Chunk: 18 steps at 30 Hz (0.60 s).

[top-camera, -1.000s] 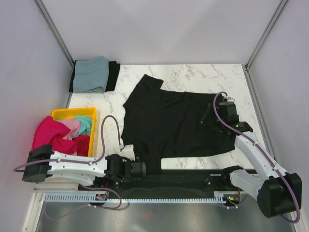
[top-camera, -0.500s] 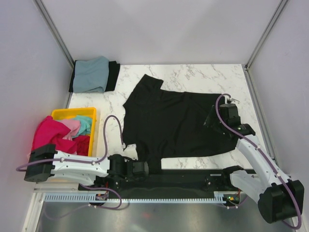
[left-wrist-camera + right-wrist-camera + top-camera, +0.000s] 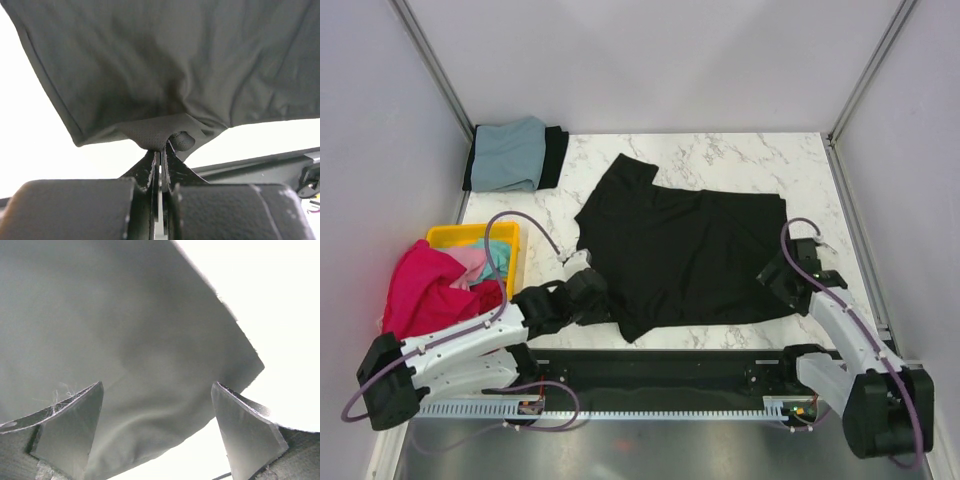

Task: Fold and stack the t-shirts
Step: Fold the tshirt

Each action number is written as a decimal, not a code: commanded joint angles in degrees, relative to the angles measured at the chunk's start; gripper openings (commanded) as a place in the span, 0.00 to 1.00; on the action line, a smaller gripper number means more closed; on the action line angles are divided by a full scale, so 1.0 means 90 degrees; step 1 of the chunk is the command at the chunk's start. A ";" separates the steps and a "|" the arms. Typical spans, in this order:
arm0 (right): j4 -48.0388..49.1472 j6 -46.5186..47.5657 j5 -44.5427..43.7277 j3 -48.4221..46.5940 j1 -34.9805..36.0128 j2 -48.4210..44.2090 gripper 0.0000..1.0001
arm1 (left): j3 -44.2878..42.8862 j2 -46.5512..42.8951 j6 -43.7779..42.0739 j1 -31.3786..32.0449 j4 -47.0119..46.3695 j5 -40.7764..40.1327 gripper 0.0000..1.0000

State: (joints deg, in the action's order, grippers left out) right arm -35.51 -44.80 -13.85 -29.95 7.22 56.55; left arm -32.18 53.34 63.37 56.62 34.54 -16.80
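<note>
The marble table (image 3: 740, 150) bears the large black t-shirt (image 3: 690, 250), spread flat across its middle with the near-left corner bunched. At the left edge, the yellow bin (image 3: 445, 236) holds a crumpled magenta shirt (image 3: 425, 290) spilling over its rim, with a pink shirt (image 3: 470, 262) and a teal shirt (image 3: 498, 255) inside. At the far-left corner, a folded grey-blue shirt (image 3: 510, 155) lies on a folded black shirt (image 3: 556, 155). The left gripper (image 3: 160, 150) is pinched tight on the large black t-shirt's hem. The right gripper (image 3: 156, 395) is spread wide above the near-right corner, holding nothing.
</note>
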 commanded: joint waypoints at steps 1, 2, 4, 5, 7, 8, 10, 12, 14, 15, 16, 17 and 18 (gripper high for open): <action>-0.0332 -0.0638 -0.0386 0.0221 -0.1228 -0.0569 0.96 | -0.0135 0.0127 -0.1455 -0.0518 -0.0732 0.0634 0.02; -0.0342 -0.0619 -0.0327 0.0262 -0.1822 -0.0706 0.95 | -0.0125 0.0166 -0.1552 -0.0752 -0.0820 0.0742 0.02; -0.0613 -0.0725 -0.0452 0.0223 -0.2120 -0.0903 0.93 | -0.0048 0.0254 -0.1787 -0.0977 -0.1152 0.1151 0.02; -0.0654 -0.0726 -0.0483 0.0194 -0.2160 -0.0922 0.92 | -0.0008 0.0264 -0.1836 -0.1191 -0.1259 0.1289 0.02; -0.0858 -0.0910 -0.0590 0.0067 -0.2160 -0.0981 0.90 | 0.0079 0.0294 -0.1983 -0.1378 -0.1543 0.1620 0.02; -0.0927 -0.0969 -0.0629 0.0018 -0.2170 -0.1010 0.89 | 0.0099 0.0313 -0.2031 -0.1543 -0.1611 0.1700 0.02; -0.1035 -0.1019 -0.0552 -0.0031 -0.2170 -0.1088 0.84 | 0.0158 0.0362 -0.2139 -0.1691 -0.1767 0.1836 0.02; -0.0967 -0.0951 -0.0386 0.0037 -0.2170 -0.0982 0.82 | 0.0187 0.0411 -0.2236 -0.1896 -0.1885 0.2110 0.02; -0.0743 -0.0883 -0.0308 0.0115 -0.2170 -0.0613 0.82 | 0.0226 0.0392 -0.2276 -0.2082 -0.1992 0.2315 0.02; -0.0588 -0.0872 -0.0269 0.0183 -0.2170 -0.0417 0.78 | 0.0226 0.0372 -0.2315 -0.2121 -0.2022 0.2403 0.02; -0.0489 -0.0843 -0.0220 0.0232 -0.2170 -0.0221 0.74 | 0.0207 0.0362 -0.2325 -0.2189 -0.2022 0.2432 0.02; -0.0392 -0.0814 -0.0132 0.0291 -0.2170 0.0109 0.70 | 0.0197 0.0333 -0.2334 -0.2209 -0.2032 0.2452 0.02; -0.0275 -0.0814 0.0120 0.0465 -0.2170 0.0238 0.62 | 0.0187 0.0314 -0.2354 -0.2228 -0.2022 0.2452 0.02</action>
State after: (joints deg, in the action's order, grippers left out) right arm -40.99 -51.68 -16.12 -27.88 -12.03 54.54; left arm -30.35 56.90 45.78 37.45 19.70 2.07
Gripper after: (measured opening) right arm 0.670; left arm 0.029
